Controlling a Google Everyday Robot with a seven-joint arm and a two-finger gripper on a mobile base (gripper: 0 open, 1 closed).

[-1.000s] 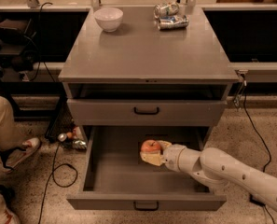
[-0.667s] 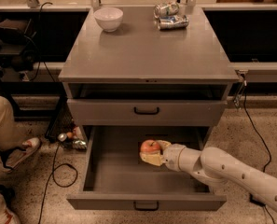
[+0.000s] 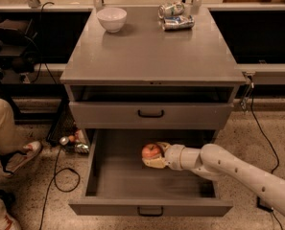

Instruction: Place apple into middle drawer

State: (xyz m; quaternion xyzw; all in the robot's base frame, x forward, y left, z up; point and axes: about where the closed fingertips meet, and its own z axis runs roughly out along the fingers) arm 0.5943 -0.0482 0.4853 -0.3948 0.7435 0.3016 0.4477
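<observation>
A grey cabinet is seen from above and in front, with the middle drawer [image 3: 114,186] pulled open toward the viewer. A white robot arm [image 3: 238,169] reaches in from 4 o'clock, and its hand [image 3: 152,156] is inside the drawer, right of centre and toward the back. The hand is closed around the apple [image 3: 150,150], with one tan finger at its far side and one at its near side. The apple sits at the hand's tip, at 9 o'clock from the wrist, so the arm's long axis runs roughly left to right across the drawer. Whether the apple touches the drawer floor cannot be told. Bare floor lies at 7 o'clock from it. The apple is round and red-orange, with a paler yellowish patch. Its stem dimple faces up. A white bowl [image 3: 112,19] and crushed cans [image 3: 175,16] sit on the worktop [image 3: 151,51].
</observation>
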